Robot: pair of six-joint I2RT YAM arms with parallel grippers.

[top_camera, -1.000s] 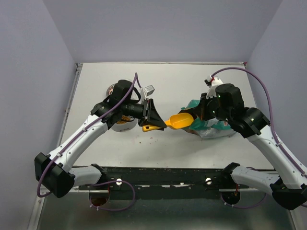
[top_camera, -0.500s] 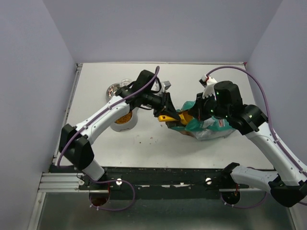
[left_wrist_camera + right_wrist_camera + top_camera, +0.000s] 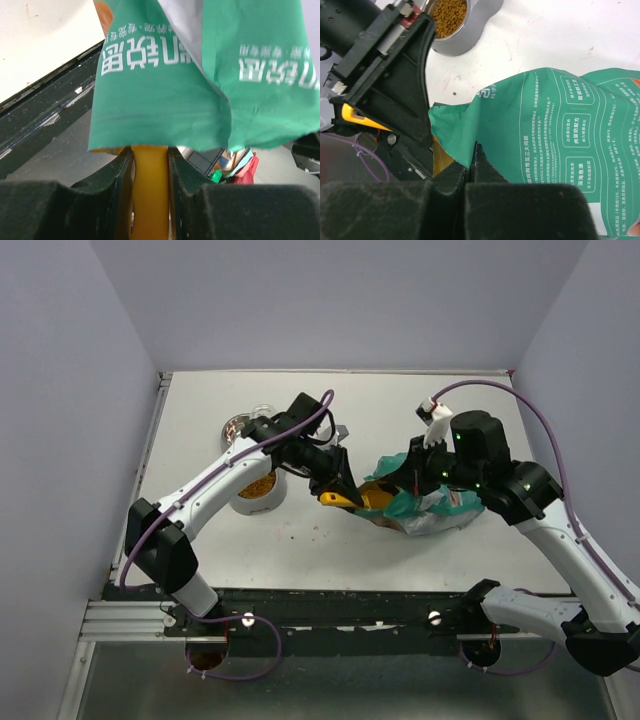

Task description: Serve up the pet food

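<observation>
Brown pet food (image 3: 259, 483) fills a steel bowl (image 3: 243, 502) left of centre; it also shows in the right wrist view (image 3: 448, 17). My left gripper (image 3: 335, 483) is shut on the orange scoop's handle (image 3: 149, 190). The scoop's head (image 3: 372, 498) sits inside the open mouth of the teal bag (image 3: 432, 508), partly hidden under the bag's flap (image 3: 160, 90). My right gripper (image 3: 412, 473) is shut on the bag's upper edge (image 3: 471, 150) and holds the mouth up. The pet food inside the bag is hidden.
A second, smaller metal bowl (image 3: 236, 427) stands behind the filled one. A few loose pellets (image 3: 300, 532) lie on the white table in front of the bowl. The black base rail (image 3: 350, 605) runs along the near edge.
My left arm already had the scoop at the bag's mouth, and now has it lower and deeper in. My right gripper has kept hold of the bag's edge.
</observation>
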